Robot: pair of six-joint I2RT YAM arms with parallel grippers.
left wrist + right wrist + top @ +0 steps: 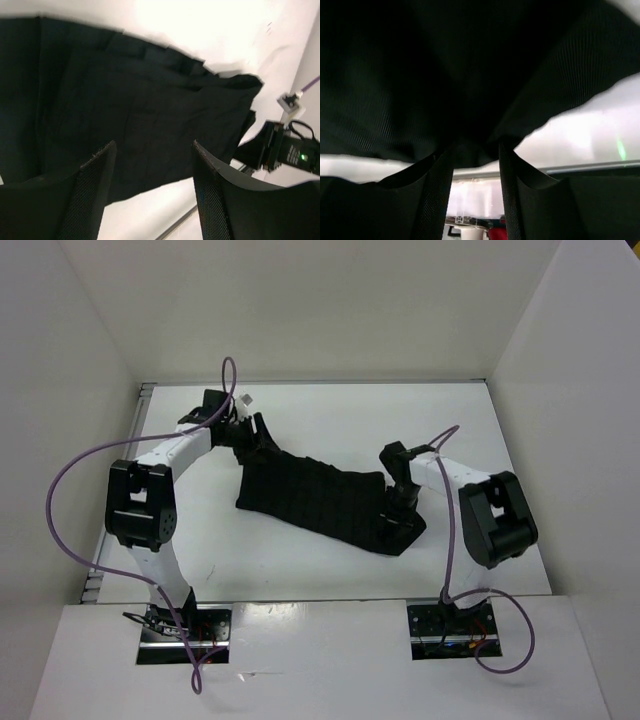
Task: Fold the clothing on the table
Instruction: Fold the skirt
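The clothing [315, 495], a black pleated garment, lies slantwise across the white table [330, 415], from upper left to lower right. My left gripper [248, 435] is at its upper left end. In the left wrist view that gripper [152, 150] stands open, with the clothing [140, 100] spread flat beyond the fingers [95, 190] and nothing between them. My right gripper [400, 512] is at the garment's lower right end. In the right wrist view its jaws [475, 150] stand apart, and a bunched edge of the clothing [470, 75] hangs right at the fingertips [437, 170].
White walls [80, 390] close the table in at the left, back and right. Purple cables [70, 480] loop off both arms. A small white cable fitting sits on the left gripper. The right arm's wrist [280, 150] shows past the garment in the left wrist view.
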